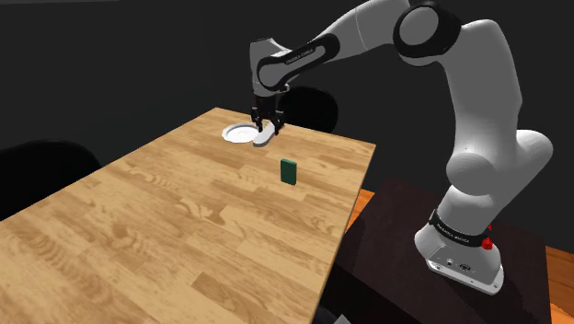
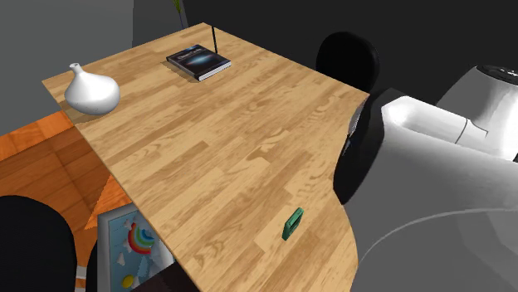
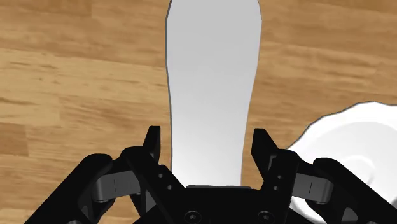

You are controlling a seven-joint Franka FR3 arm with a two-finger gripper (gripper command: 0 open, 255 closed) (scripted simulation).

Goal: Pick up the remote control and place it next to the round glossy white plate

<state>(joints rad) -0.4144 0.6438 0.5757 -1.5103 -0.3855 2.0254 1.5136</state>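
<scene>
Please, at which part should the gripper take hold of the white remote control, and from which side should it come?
Grip across its narrower middle, coming from above. The remote control seems to lie flat on the table, long and thin, so its two long edges suit the fingers; the far end is wider. The open gripper straddles it this way, with the plate close beside.
</scene>
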